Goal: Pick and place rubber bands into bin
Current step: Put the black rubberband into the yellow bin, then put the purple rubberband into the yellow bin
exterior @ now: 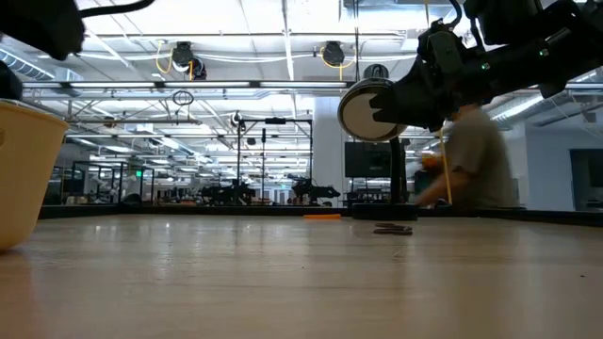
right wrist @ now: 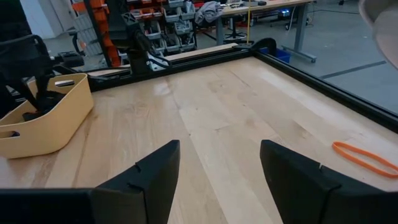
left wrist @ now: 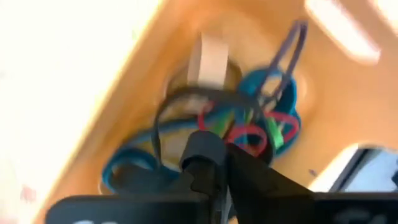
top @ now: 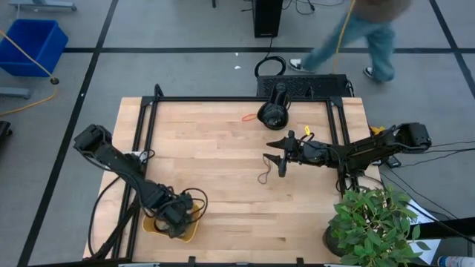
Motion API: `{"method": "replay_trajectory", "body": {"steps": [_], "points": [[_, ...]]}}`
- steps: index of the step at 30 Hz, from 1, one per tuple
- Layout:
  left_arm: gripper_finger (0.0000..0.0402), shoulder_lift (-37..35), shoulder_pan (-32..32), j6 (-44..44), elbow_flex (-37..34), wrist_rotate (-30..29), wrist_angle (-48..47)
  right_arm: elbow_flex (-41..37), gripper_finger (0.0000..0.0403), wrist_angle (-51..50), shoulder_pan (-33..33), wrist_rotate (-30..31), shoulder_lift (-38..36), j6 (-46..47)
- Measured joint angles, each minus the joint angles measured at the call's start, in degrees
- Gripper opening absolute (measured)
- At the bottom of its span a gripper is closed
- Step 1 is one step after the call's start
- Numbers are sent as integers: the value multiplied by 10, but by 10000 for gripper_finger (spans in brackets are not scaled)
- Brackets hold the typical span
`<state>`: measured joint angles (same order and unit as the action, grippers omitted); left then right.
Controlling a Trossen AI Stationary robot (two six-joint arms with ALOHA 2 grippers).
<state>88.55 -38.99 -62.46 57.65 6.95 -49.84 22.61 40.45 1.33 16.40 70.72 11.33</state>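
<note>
Rubber bands (left wrist: 249, 124) — blue, red, green tangle — in bin (left wrist: 124, 118)

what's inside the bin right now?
The bin holds a tangled pile of rubber bands in blue, red, green and black, with the left gripper lowered over them. The gripper covers part of the pile, so a count isn't possible.

Tangled blue, red, green, dark rubber bands (left wrist: 249, 121) heaped in orange-yellow bin (left wrist: 124, 106), directly under left gripper (left wrist: 214, 165).
</note>
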Motion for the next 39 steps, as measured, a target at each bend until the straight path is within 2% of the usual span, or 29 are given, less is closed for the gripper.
{"method": "replay_trajectory", "body": {"steps": [6,17,23,27,33,39], "points": [[69,0,22,24,0,-11,1,0,216,0,0,0,0,0],[81,0,34,24,0,-6,2,0,215,0,0,0,0,0],[131,0,34,4,0,-4,2,0,219,0,0,0,0,0],[179,0,35,16,0,31,2,0,221,0,0,0,0,0],[219,-10,38,18,1,147,4,0,217,0,0,0,0,0],[227,-53,37,8,1,127,4,0,221,0,0,0,0,0]]}}
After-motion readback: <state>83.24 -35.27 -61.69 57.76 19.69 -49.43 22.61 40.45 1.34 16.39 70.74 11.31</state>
